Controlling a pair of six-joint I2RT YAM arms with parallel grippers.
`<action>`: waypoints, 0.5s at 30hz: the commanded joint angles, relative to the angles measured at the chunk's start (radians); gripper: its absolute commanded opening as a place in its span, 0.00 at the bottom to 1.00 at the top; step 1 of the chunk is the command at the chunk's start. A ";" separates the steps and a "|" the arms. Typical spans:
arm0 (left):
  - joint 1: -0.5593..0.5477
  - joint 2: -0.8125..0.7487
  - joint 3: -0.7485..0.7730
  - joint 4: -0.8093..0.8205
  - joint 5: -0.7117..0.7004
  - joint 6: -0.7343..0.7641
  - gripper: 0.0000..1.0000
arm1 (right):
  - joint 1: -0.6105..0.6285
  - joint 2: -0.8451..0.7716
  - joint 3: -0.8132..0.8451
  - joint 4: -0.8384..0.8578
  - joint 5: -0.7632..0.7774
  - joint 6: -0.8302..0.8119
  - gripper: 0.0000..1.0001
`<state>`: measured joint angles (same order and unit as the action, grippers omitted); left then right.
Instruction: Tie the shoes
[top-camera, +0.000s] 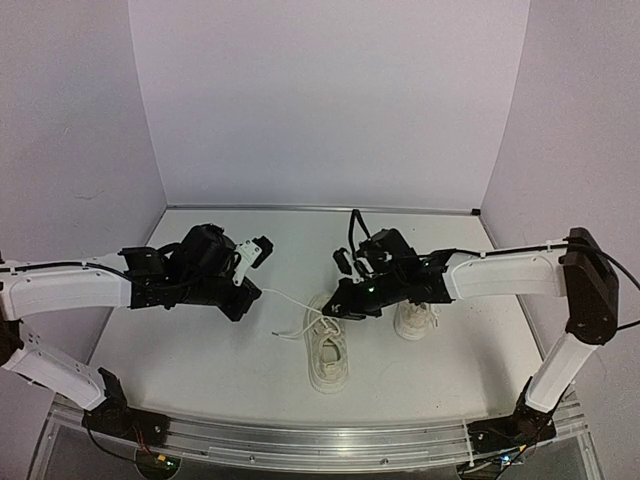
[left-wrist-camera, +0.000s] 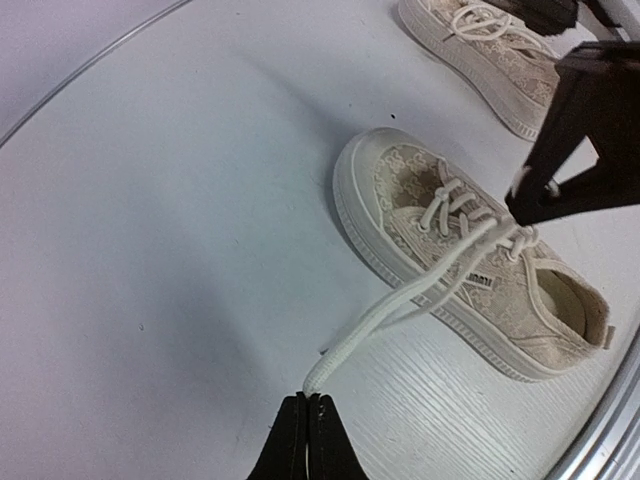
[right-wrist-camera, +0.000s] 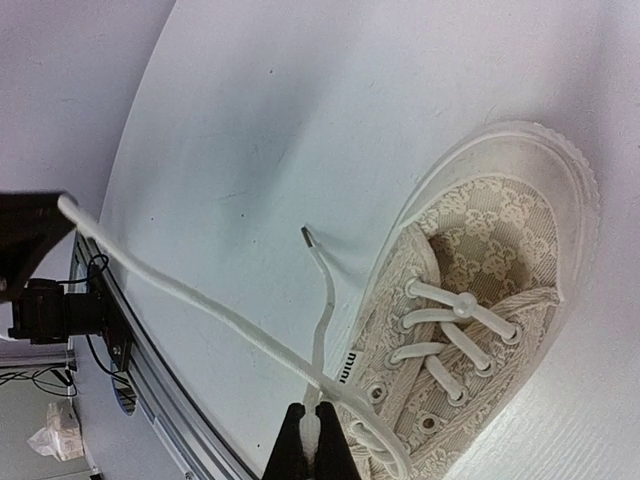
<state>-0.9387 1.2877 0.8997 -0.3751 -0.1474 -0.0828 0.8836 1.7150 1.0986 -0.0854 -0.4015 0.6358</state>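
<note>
Left claw (left-wrist-camera: 307, 410) and right claw (right-wrist-camera: 310, 432) both clamp the cream shoe's (right-wrist-camera: 480, 250) white lace (right-wrist-camera: 160, 273). I see it stretched between them.

Nearer cream sneaker (top-camera: 328, 358) sitting upright on its sole, untied, its white lace (top-camera: 285, 297) stretching out leftward, raised. Other sneaker (top-camera: 415, 320) standing apart, farther right.

The left arm (top-camera: 65, 288) and right arm (top-camera: 505, 275) have white links, black joints and thin black cables. The left tool (left-wrist-camera: 307, 425) and right tool (right-wrist-camera: 312, 435) are black, with tapered fingers.
</note>
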 joint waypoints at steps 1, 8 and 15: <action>-0.088 -0.058 0.020 -0.195 -0.118 -0.170 0.00 | -0.022 0.011 0.039 -0.019 0.018 -0.029 0.00; -0.334 0.018 0.010 -0.144 0.053 -0.055 0.00 | -0.042 0.012 0.039 -0.031 0.005 -0.055 0.00; -0.426 0.266 0.144 0.106 0.412 0.156 0.00 | -0.050 0.000 0.032 -0.034 -0.022 -0.104 0.00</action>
<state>-1.3591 1.4362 0.9259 -0.4295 0.0548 -0.0704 0.8413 1.7191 1.1023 -0.1196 -0.4095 0.5784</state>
